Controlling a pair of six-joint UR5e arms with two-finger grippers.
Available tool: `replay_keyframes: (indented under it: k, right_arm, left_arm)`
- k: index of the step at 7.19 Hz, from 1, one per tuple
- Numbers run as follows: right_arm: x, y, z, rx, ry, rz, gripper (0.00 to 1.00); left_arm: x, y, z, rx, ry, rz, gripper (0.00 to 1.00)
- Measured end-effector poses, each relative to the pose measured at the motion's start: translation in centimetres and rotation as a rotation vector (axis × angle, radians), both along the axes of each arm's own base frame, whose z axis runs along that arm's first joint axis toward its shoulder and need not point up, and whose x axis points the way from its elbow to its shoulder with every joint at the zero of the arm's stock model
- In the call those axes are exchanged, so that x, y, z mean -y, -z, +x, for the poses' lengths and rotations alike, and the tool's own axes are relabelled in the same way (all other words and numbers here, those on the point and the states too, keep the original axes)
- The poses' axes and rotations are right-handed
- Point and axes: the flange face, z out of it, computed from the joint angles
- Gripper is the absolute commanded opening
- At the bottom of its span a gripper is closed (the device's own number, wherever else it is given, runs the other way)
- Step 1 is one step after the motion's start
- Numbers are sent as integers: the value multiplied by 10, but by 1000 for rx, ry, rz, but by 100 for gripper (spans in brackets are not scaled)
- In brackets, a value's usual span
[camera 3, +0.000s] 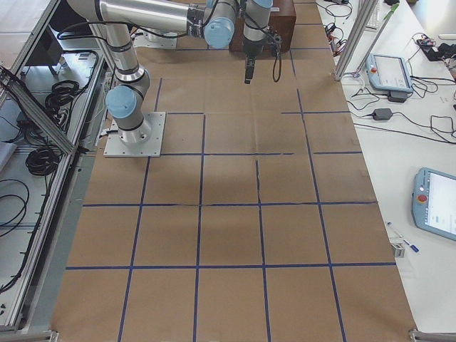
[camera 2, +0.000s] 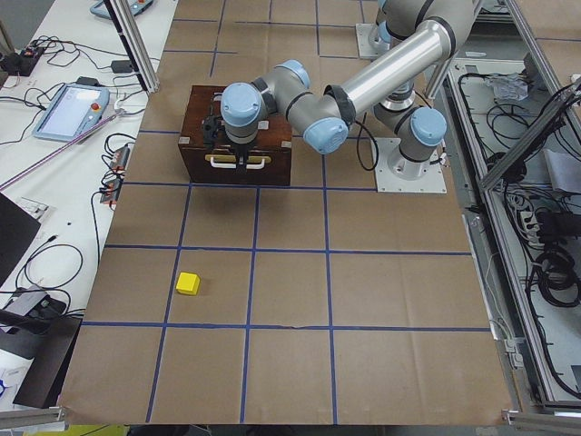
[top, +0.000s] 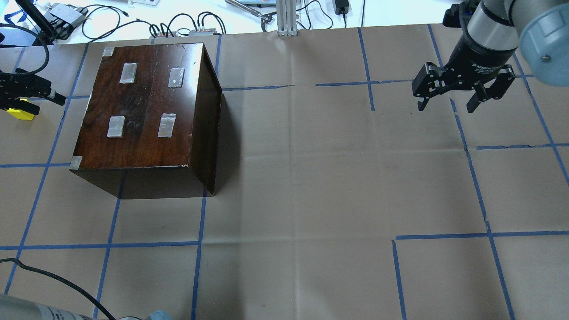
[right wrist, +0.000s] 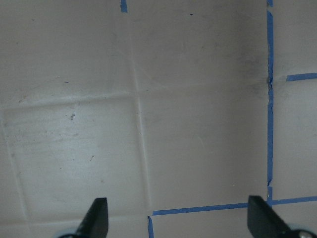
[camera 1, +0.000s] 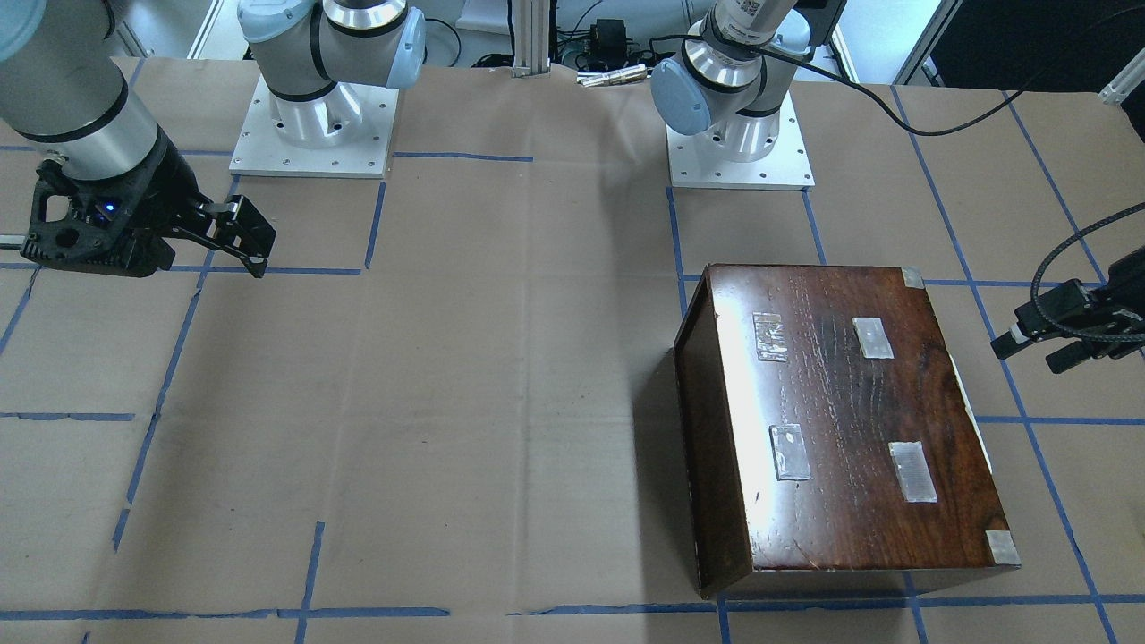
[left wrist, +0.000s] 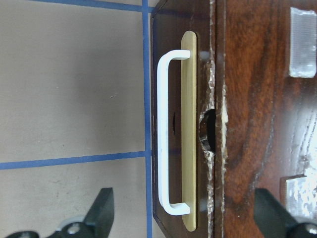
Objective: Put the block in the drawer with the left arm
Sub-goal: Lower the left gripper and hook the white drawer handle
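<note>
Drawer (left wrist: 188,99) is shut flush in the dark wooden box (top: 142,102), and its white handle (left wrist: 162,134) runs vertically through the middle of the left wrist view. The left claw (left wrist: 184,213) hangs over the box's front edge, fingers spread wide and empty, one on each side of the handle line. The yellow block (camera 2: 188,283) lies on the table (top: 311,200), lower left in the left side view and well apart from the box, untouched. The right claw (top: 446,104) is parked at the upper right of the overhead view, also spread and empty. Judged step: opening the drawer, before any pick. The next move likely calls for lowering the left claw until its fingers bracket the handle bar, then closing and pulling straight out from the box. A skewed pull might jam the tray or drag the box.
</note>
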Motion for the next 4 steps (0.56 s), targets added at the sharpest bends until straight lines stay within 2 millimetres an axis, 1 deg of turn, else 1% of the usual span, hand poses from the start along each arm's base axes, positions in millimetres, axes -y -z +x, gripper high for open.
replay_keyframes:
  k: [4]
  right_arm:
    - [0,0,0,0,0,-1,100]
  left_arm:
    - [7,37,4,-38,1,45,99]
